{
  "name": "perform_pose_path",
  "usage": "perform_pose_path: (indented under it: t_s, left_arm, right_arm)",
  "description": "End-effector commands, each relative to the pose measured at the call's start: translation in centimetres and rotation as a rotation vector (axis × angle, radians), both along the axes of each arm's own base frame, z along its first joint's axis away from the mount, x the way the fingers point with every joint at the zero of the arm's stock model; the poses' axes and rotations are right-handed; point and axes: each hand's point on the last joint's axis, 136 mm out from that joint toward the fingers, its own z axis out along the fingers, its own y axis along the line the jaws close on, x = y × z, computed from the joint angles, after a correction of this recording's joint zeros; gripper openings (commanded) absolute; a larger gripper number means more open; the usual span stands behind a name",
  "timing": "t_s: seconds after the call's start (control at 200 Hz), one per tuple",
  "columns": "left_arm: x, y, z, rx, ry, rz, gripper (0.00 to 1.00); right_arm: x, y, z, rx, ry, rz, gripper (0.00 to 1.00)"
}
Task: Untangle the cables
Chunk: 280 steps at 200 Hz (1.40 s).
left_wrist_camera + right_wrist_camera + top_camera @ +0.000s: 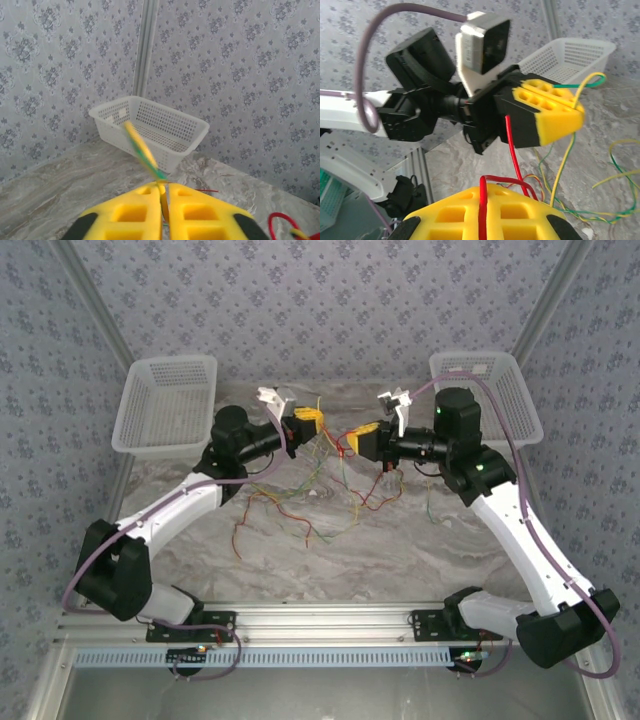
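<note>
1. The left gripper [164, 200] is clamped on a yellow-green wire [142, 147]; the right gripper [482, 195] is pinched shut on a red wire [513, 150].
2. The cables [325, 498] are draped from both grippers, which are held near each other above the table [420, 560]; the rest lies snarled below.
3. Were the grippers drawn apart sharply, the knot could be tightened; a thin wire could be pulled from the pads, or the whole bundle dragged along.
</note>
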Motion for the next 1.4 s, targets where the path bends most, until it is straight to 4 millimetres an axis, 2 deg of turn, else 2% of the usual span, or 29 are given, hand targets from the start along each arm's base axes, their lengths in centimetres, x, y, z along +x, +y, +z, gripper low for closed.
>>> perform_pose_path:
  t_s: [0.0, 0.02, 0.04, 0.18, 0.29, 0.35, 0.405, 0.5, 0.575, 0.78, 0.889, 0.999, 1.069, 1.149, 1.234, 1.284, 1.394]
  left_arm:
    - [-0.4, 0.4, 2.5, -0.029, -0.05, 0.02, 0.2]
    - [-0.6, 0.5, 2.6, -0.028, -0.055, 0.018, 0.32]
    - [-0.9, 0.6, 2.7, -0.025, -0.063, 0.02, 0.35]
    - [-2.7, 2.4, 3.0, -0.041, -0.176, 0.083, 0.39]
    - [-4.0, 3.2, 2.5, -0.03, -0.232, 0.092, 0.43]
    - [-5.0, 3.5, 2.6, -0.033, -0.259, 0.083, 0.5]
    - [-5.9, 2.8, 2.4, 0.003, -0.298, 0.064, 0.6]
    - [-7.1, 0.6, 2.0, 0.127, -0.352, 0.025, 0.65]
    - [-7.7, -0.6, 2.4, 0.144, -0.385, -0.009, 0.65]
    - [-6.6, -1.7, 3.2, 0.107, -0.427, -0.002, 0.66]
    - [-5.9, -2.4, 3.1, 0.119, -0.434, -0.01, 0.66]
    - [-5.7, -3.0, 2.3, 0.137, -0.434, -0.032, 0.62]
    - [-5.7, -3.3, 2.2, 0.137, -0.43, -0.047, 0.44]
    - [-5.7, -3.4, 2.2, 0.126, -0.418, -0.052, 0.39]
    - [-5.8, -3.3, 2.2, 0.116, -0.412, -0.05, 0.15]
    - [-5.7, -3.2, 2.2, 0.118, -0.405, -0.045, 0.13]
    - [-5.7, -3.1, 2.2, 0.12, -0.402, -0.038, 0.0]
  right_arm:
    - [0.8, -0.4, 0.6, -0.002, -0.038, -0.061, 0.0]
    - [0.9, -0.5, 0.5, -0.003, -0.037, -0.064, 0.0]
    - [0.9, -0.5, 0.7, -0.001, -0.04, -0.067, 0.0]
    - [1.2, -1.2, 1.0, 0.02, -0.022, -0.081, 0.0]
    - [1.5, -1.6, 1.4, 0.046, 0.007, -0.077, 0.0]
    - [1.7, -1.8, 1.4, 0.046, 0.021, -0.08, 0.0]
    - [1.3, -1.6, 1.3, 0.048, 0.038, -0.047, 0.0]
    - [0.6, -1.0, 1.4, 0.062, 0.061, 0.018, 0.0]
    - [0.6, -0.7, 1.3, 0.059, 0.073, 0.024, 0.0]
    - [0.6, 0.0, 1.3, 0.055, 0.084, 0.036, 0.0]
    - [0.0, 0.3, 1.5, 0.06, 0.079, 0.058, 0.0]
    - [0.0, 0.2, 1.4, 0.054, 0.079, 0.049, 0.0]
    - [0.1, 0.3, 1.4, 0.057, 0.08, 0.049, 0.0]
    - [0.9, 0.2, 1.1, 0.051, 0.087, 0.007, 0.0]
    - [2.3, -0.5, 0.7, 0.039, 0.095, -0.085, 0.0]
    - [2.9, -0.8, 0.4, 0.038, 0.104, -0.118, 0.0]
    - [3.9, -1.5, -0.1, 0.034, 0.124, -0.185, 0.0]
